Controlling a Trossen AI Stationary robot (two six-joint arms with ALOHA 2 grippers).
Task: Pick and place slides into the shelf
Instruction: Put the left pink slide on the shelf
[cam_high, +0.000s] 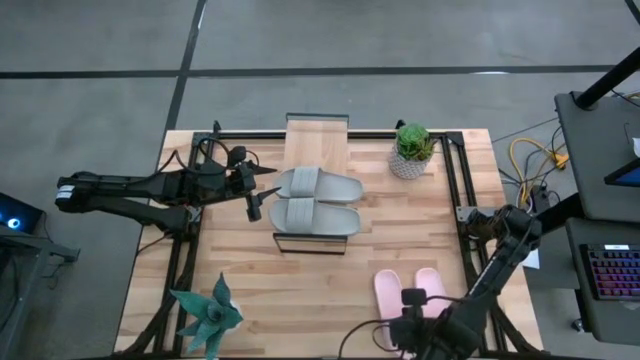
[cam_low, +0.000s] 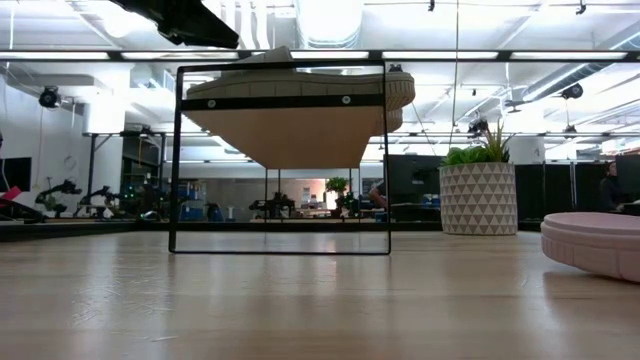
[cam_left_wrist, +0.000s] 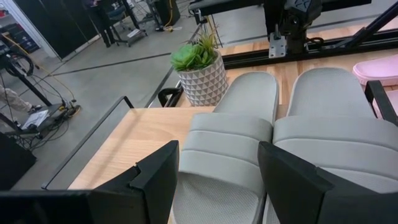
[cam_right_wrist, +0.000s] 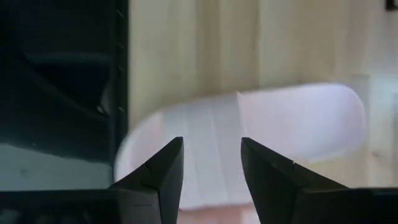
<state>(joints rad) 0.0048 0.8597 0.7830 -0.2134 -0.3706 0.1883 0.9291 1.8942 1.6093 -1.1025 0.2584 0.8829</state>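
Note:
Two grey slides lie side by side, soles down, on the shelf's light plank top (cam_high: 316, 135): the far one (cam_high: 318, 183) and the near one (cam_high: 315, 216). In the low view they sit atop the black frame (cam_low: 178, 160). My left gripper (cam_high: 262, 190) is open at their left ends. In the left wrist view (cam_left_wrist: 219, 149) its fingers stand on either side of the far grey slide's end (cam_left_wrist: 217, 193), with no contact showing. The pale pink pair (cam_high: 388, 295) lies on the table near the near-right corner. My right gripper (cam_right_wrist: 211, 142) hovers open above one pink slide (cam_right_wrist: 261, 124).
A potted green plant in a white patterned pot (cam_high: 412, 150) stands right of the shelf's far end. A spiky teal plant (cam_high: 208, 310) sits at the table's near-left corner. Black rails (cam_high: 450, 190) run along the table's sides. Bare wood lies between shelf and pink pair.

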